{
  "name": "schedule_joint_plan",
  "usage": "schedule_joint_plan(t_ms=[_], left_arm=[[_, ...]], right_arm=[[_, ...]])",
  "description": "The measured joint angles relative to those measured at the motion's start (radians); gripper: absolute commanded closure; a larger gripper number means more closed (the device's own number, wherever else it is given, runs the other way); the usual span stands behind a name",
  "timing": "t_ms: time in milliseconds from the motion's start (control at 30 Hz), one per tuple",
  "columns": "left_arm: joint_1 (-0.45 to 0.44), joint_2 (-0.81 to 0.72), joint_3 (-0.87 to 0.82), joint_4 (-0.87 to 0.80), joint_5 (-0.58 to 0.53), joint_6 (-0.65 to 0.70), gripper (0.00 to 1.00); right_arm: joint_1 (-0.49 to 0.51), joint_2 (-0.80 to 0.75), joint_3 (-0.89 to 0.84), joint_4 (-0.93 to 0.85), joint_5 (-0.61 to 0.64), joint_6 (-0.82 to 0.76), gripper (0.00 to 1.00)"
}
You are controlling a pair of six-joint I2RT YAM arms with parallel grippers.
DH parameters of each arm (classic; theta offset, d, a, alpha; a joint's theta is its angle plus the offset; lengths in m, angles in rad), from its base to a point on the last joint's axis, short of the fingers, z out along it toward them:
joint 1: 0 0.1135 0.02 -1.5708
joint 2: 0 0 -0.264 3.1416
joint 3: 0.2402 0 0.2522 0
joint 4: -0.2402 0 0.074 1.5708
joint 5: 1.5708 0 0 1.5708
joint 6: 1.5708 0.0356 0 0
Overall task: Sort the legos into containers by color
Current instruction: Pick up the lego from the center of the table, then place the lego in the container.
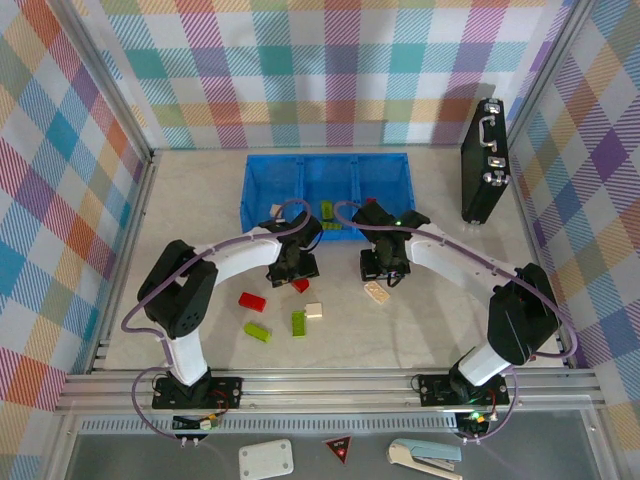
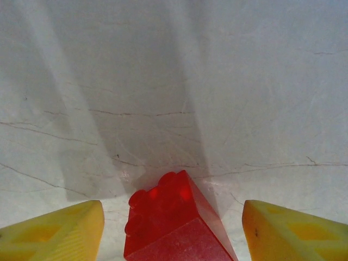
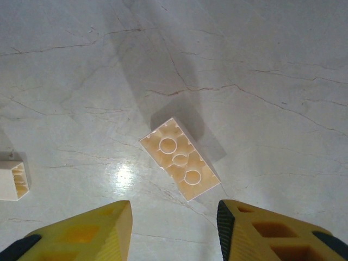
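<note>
The left claw (image 2: 173, 209) is open: in the left wrist view its two yellow fingers (image 2: 60, 231) sit at the lower left and lower right corners. A red studded plastic brick (image 2: 174, 225) stands between them at the bottom centre, with a gap of bare surface on each side. The brick rests on the pale marbled desk (image 1: 200, 200), studs facing the upper left. The right claw (image 3: 174, 209) is also open and holds nothing. In the right wrist view a cream rectangular plastic brick (image 3: 180, 159) lies at mid frame, just above the fingertips. It is turned underside up, showing three round sockets, and sits at a diagonal. A second, smaller cream brick (image 3: 12, 180) lies at the left edge of that view. In the top view both claws point down at the centre of the desk, just below the bright blue rectangular plastic bin (image 1: 380, 180). Below the left claw, toward the lower centre, lie a loose red brick (image 1: 252, 300), two lime green bricks (image 1: 258, 331) and the small cream one. In the bin's three compartments, a cream brick (image 1: 275, 210) lies in the left one and lime green bricks (image 1: 327, 210) lie in the middle one. A black briefcase (image 1: 487, 160) stands upright at the upper right.
</note>
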Motion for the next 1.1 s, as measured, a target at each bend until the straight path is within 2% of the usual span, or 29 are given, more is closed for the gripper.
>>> schedule_joint_plan(t_ms=[200,433,667,867,967,1100], left_arm=[[-0.009,0.002,0.000,0.002,0.001,0.002,0.54],[-0.010,0.002,0.000,0.004,0.001,0.009,0.61],[-0.010,0.002,0.004,0.021,0.016,0.058,0.62],[-0.010,-0.012,0.005,0.072,0.060,0.113,0.62],[-0.010,-0.037,0.005,0.110,0.104,0.100,0.62],[-0.010,-0.063,0.003,0.213,0.195,0.008,0.62]], right_arm=[[0.000,0.000,0.000,-0.002,0.002,0.000,0.53],[0.000,0.000,0.000,-0.002,0.002,0.001,0.53],[0.000,-0.004,-0.018,0.011,-0.012,0.012,0.53],[0.000,-0.035,-0.061,0.072,-0.095,0.033,0.53],[0.000,-0.066,-0.097,0.129,-0.150,0.051,0.52],[0.000,-0.120,-0.145,0.223,-0.220,0.080,0.51]])
